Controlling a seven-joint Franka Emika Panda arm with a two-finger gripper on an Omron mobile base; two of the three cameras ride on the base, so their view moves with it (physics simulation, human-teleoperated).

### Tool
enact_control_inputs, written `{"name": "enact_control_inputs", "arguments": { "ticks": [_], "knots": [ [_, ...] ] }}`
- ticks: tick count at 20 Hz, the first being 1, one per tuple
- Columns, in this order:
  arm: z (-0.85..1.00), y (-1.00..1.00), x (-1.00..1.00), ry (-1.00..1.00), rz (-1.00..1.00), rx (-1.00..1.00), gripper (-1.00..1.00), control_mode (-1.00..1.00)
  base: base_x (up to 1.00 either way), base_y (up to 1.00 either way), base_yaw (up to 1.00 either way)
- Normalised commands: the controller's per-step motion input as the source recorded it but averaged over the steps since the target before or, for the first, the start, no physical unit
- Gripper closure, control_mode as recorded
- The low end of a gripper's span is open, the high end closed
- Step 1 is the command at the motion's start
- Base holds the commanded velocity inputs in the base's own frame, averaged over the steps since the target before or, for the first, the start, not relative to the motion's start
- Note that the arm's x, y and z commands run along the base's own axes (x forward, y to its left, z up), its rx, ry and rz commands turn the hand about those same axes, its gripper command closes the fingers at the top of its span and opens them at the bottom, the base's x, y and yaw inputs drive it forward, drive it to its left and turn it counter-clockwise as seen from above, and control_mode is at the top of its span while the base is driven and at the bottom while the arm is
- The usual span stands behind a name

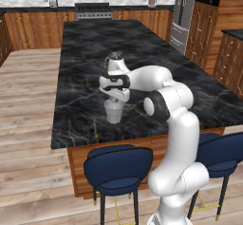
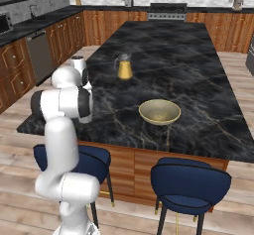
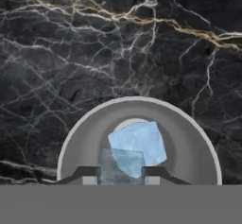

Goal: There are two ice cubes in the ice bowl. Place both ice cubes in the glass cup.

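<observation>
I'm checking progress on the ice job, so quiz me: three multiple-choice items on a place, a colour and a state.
1. The gripper hangs:
A over the floor
B over the glass cup
C by the stove
2. The pitcher holds liquid that is:
A yellow-orange
B green
C red
3. The gripper is:
A open, empty
B shut on an ice cube
C shut on the cup's rim

B: the cup sits right below the hand.
A: the colour shows through the glass.
B: the cube sits between the fingertips.

The arm (image 1: 173,124) has smooth white rounded segments with dark joints; the gripper (image 3: 120,176) ends in two small dark finger tips.
</observation>
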Motion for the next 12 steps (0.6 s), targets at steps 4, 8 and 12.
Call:
{"name": "enact_control_inputs", "arguments": {
  "ticks": [4, 8, 12],
  "knots": [
    [-0.18, 0.0, 0.16, 0.0, 0.0, 0.0, 1.0, -1.0, 0.0, 0.0, 0.0],
    [-0.12, 0.0, 0.13, 0.0, 0.0, 0.0, -1.0, -1.0, 0.0, 0.0, 0.0],
    [0.09, 0.0, -0.01, -0.02, 0.0, 0.0, -1.0, -1.0, 0.0, 0.0, 0.0]
  ]
}}
